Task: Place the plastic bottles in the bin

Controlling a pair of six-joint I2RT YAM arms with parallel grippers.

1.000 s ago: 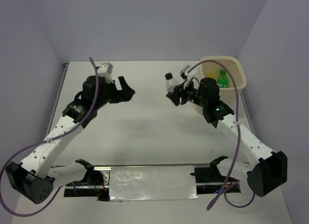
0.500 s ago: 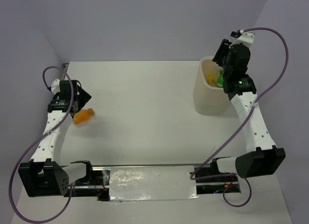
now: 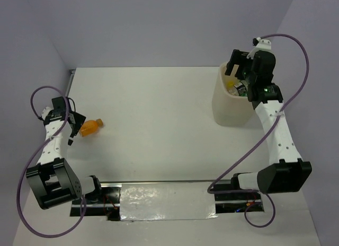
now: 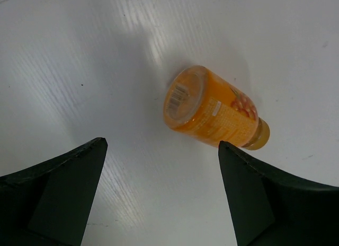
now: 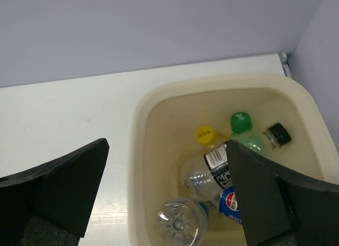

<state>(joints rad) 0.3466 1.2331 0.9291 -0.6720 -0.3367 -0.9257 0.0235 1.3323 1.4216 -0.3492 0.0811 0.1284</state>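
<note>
An orange bottle [image 3: 91,127] lies on its side on the white table at the far left. In the left wrist view this orange bottle [image 4: 212,111] lies just ahead of my open left gripper [image 4: 161,145], with its base toward the camera and not between the fingers. My left gripper [image 3: 75,126] sits right beside it. The cream bin [image 3: 229,107] stands at the back right. My right gripper [image 3: 238,71] hangs open over it, holding nothing. The bin [image 5: 139,116] holds several plastic bottles: a yellow-capped one [image 5: 205,134], a green one [image 5: 241,123], a dark-capped one [image 5: 278,133] and clear ones [image 5: 181,222].
Purple-grey walls close in the table on three sides. The table's left edge [image 3: 68,92] runs close behind the left arm. A silver strip [image 3: 164,195] and the two arm bases line the near edge.
My right gripper carried a clear bottle over the bin and has opened; it now holds nothing. My left arm swung left and down to the orange bottle.
</note>
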